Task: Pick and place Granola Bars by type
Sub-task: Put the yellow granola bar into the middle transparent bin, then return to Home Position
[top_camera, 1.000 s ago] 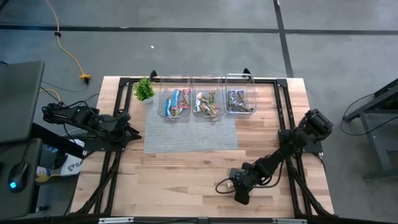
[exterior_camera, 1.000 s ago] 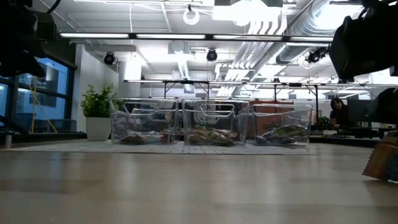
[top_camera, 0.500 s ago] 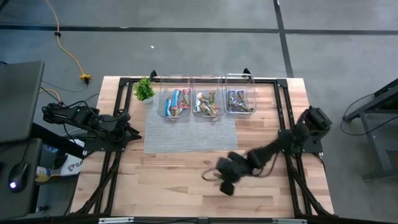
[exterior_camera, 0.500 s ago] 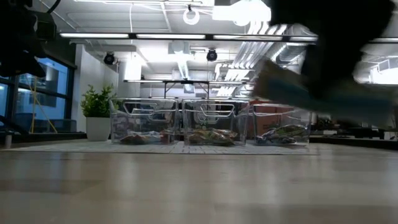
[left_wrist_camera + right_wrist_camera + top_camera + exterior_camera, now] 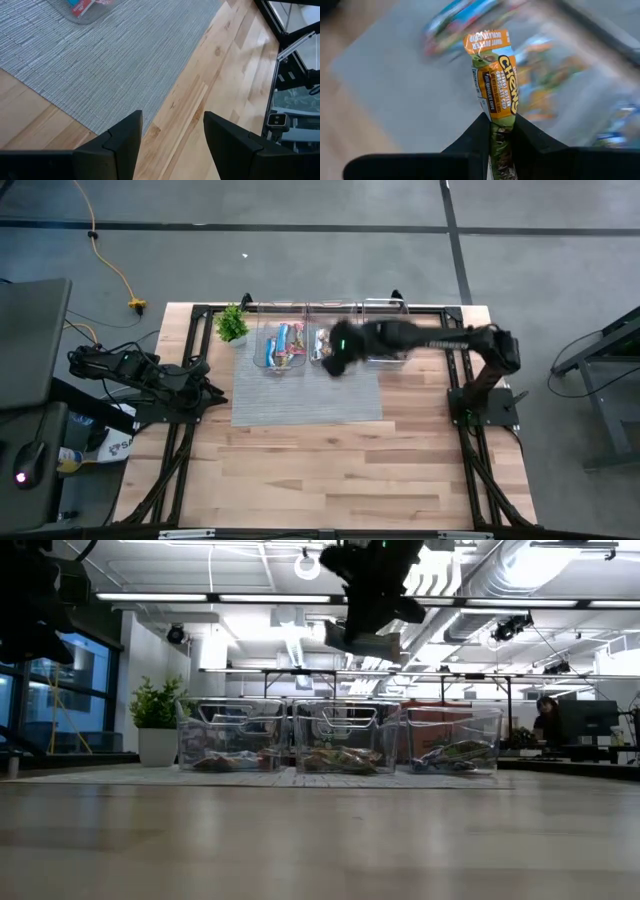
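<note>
Three clear plastic bins (image 5: 333, 345) sat in a row at the far edge of the light wooden worktop (image 5: 300, 470), on a grey woven mat (image 5: 300, 395), with a small green potted plant (image 5: 232, 325) just beside the leftmost one. Each bin had a few shiny wrapped granola bars (image 5: 285, 345) lying in the bottom. The right tool (image 5: 335, 360) was stretched out over the middle bin, up in the air well above its rim in the low view. It was pinching an orange and green wrapped granola bar (image 5: 495, 85) by one end, so the bar stuck straight out past the fingers (image 5: 470, 137). The left tool (image 5: 170, 135) was parked off at the left side of the worktop, near the mat's corner, fingers spread and holding nothing.
</note>
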{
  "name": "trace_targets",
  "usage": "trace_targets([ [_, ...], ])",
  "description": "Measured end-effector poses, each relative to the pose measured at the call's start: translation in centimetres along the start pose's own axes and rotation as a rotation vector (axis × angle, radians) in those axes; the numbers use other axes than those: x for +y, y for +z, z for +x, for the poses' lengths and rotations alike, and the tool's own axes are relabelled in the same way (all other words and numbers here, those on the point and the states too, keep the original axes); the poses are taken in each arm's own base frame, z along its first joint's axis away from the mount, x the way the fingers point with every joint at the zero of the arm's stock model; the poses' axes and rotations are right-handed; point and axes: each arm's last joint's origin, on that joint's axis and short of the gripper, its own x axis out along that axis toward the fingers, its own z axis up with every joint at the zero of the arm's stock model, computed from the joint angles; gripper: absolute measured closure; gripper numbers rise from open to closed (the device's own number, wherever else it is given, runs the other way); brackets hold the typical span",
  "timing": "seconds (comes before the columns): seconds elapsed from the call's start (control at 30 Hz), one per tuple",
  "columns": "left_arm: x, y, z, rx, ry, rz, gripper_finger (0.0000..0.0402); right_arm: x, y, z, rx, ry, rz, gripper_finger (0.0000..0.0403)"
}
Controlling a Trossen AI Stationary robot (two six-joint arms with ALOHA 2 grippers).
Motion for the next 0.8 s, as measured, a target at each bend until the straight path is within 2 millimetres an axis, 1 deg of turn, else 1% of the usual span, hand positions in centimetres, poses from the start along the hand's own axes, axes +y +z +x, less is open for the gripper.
trace_targets([
  [0.1, 0.0, 0.0, 0.0, 0.000, 0.000, 0.000, 0.0197, -3.3, 2.7, 0.2, -0.024, -0.033, 0.097, 0.0355],
  [0.17, 0.0, 0.0, 0.0, 0.000, 0.000, 0.000, 0.0197, -4.9, 3.8, 0.5, -0.039, -0.029, 0.145, 0.0355],
  [0.27, 0.0, 0.0, 0.0, 0.000, 0.000, 0.000, 0.0197, -6.6, 4.7, 0.7, -0.058, -0.041, 0.187, 0.0348],
  [0.33, 0.0, 0.0, 0.0, 0.000, 0.000, 0.000, 0.0197, -7.4, 5.0, 1.1, -0.055, -0.024, 0.177, 0.0334],
  [0.47, 0.0, 0.0, 0.0, 0.000, 0.000, 0.000, 0.0197, -8.1, 5.2, 2.0, -0.066, 0.031, 0.159, 0.0297],
  [0.6, 0.0, 0.0, 0.0, 0.000, 0.000, 0.001, 0.0197, -8.1, 5.5, 2.3, -0.104, 0.067, 0.162, 0.0260],
  [0.7, 0.0, 0.0, 0.0, 0.001, 0.002, 0.008, 0.0197, -8.0, 5.5, 2.3, -0.096, 0.107, 0.117, 0.0245],
  [0.8, 0.1, 0.0, 0.0, 0.003, 0.006, 0.014, 0.0197, -7.7, 5.4, 2.3, -0.061, 0.186, 0.077, 0.0243],
])
